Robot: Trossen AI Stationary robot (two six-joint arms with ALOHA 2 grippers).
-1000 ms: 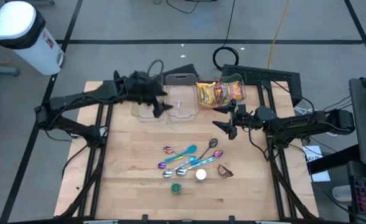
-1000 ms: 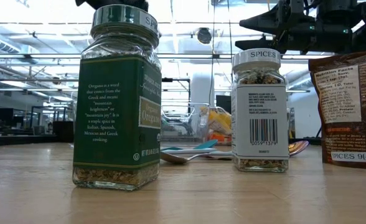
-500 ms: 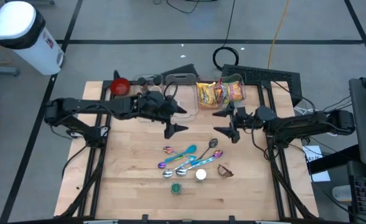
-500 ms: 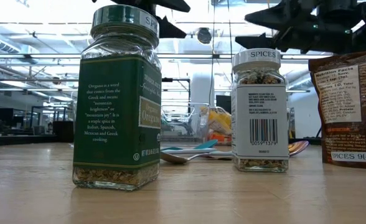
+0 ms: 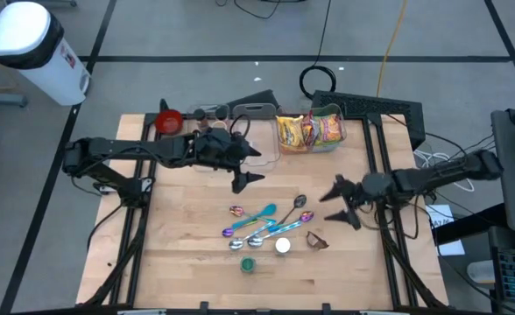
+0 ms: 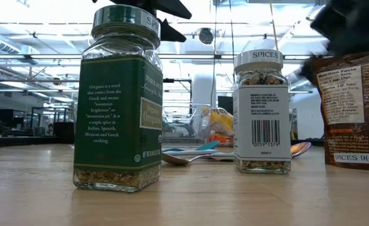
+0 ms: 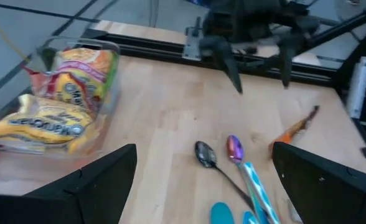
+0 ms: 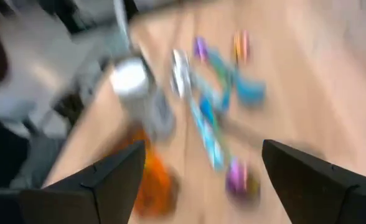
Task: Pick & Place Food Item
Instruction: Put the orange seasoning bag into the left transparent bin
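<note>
**Wooden table, both arms over it, nothing held**

Wooden table seen from above: the left end effector hangs over the back middle, fingers apart and empty, beside a clear bin. The right end effector sits over the right side, fingers spread, empty. Snack packets lie in a clear container at the back edge. Coloured spoons lie in the middle of the table.

Low view: a green oregano jar and a smaller spice jar stand upright, well apart; a brown spice pouch stands at the right.

Left wrist view: snack packets in their container, spoons nearby, the other arm farther off.

Right wrist view: blurred spoons on wood.
</note>
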